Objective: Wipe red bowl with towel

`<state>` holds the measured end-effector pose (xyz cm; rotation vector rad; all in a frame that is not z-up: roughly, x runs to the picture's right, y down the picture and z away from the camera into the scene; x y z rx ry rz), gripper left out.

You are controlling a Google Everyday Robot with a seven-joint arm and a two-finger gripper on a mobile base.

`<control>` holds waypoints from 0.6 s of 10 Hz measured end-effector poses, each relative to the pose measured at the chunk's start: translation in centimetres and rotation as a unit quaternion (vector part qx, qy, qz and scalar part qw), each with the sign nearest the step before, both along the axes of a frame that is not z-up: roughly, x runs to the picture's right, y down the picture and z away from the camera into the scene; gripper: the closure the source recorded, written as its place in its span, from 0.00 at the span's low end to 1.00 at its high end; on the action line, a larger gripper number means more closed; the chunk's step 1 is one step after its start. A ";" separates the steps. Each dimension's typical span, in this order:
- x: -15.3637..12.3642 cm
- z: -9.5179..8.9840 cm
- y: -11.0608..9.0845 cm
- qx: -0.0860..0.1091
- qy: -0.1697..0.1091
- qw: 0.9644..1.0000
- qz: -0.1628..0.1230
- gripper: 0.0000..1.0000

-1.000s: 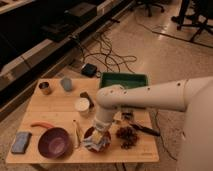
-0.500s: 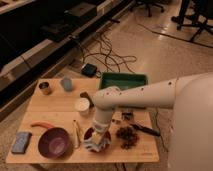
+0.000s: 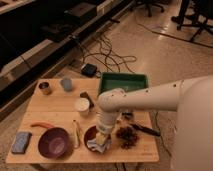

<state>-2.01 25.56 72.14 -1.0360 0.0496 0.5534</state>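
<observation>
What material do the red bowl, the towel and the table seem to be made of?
The red bowl: probably plastic or glazed ceramic; its rim looks smooth. The towel: soft pale cloth, crumpled in folds in the bowl under the shut gripper. The table: light wood, matte, with a visible board pattern.

The gripper (image 3: 102,140) is visible between the arm's wrist and the towel (image 3: 99,145). The towel and arm cover most of the red bowl (image 3: 90,133). Right edge crops the robot body (image 3: 195,125); the dark cluster (image 3: 127,135) appears unidentifiable.

Wooden table (image 3: 60,107) matt; towel (image 3: 98,145) soft cloth; purple bowl (image 3: 54,142) glossy
</observation>
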 end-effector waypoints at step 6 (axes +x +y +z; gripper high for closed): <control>2.4 1.6 -2.8 0.008 0.037 0.999 0.012 1.00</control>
